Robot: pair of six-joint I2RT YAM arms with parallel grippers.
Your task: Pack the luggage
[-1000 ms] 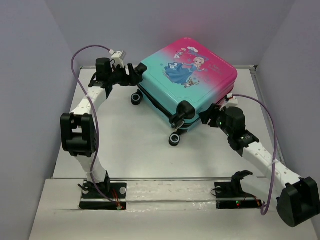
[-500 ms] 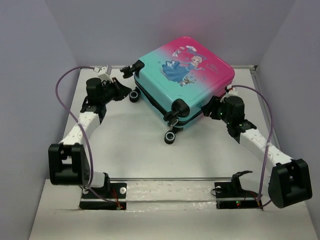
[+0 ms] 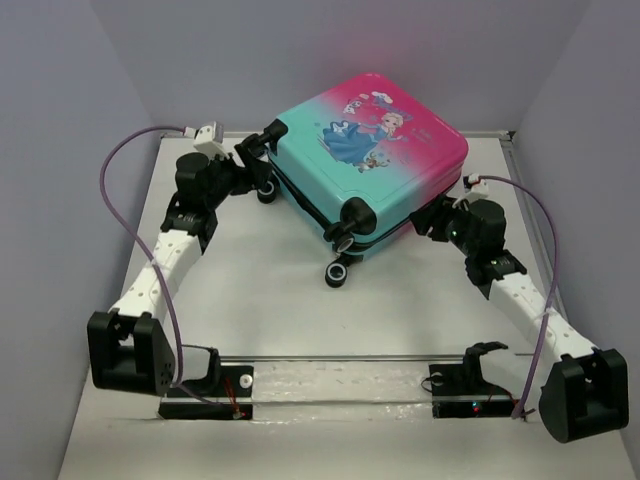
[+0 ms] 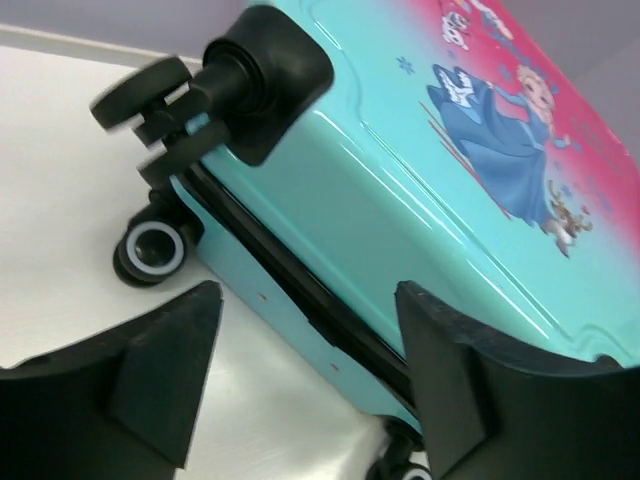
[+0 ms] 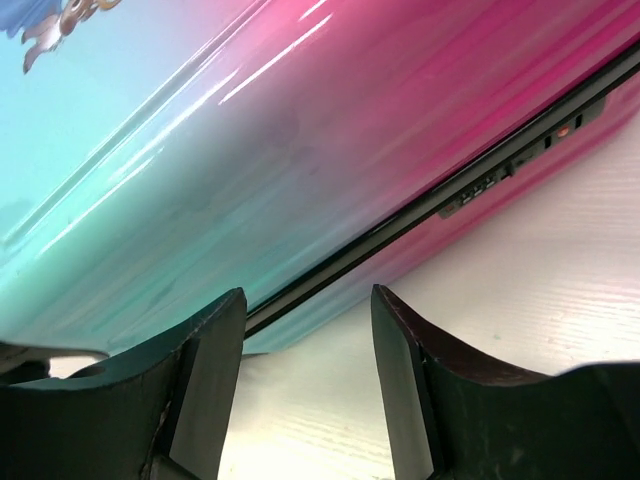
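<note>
Lying shut: luggage [image 3: 400, 165], princess print up, at the far edge of the tabletop [image 3: 260, 300], right of its middle.
Wheels [image 4: 150, 250]: black, on the side facing the near-left corner.
Left fingers [image 4: 160, 370]: apart, empty, by the teal wheel side.
Right fingers [image 5: 200, 380]: apart, empty, beside the pink-teal side seam.

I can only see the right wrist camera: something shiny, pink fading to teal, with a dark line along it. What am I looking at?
Observer: A small suitcase lying flat on the table, with a cartoon princess printed on top.
Operator: Does it have wheels?
Observer: Yes, black wheels at its teal end, pointing toward the arms' side of the table.
Operator: Where is the other arm?
Observer: The left gripper stands open at the suitcase's teal corner, near a wheel, holding nothing.
</note>
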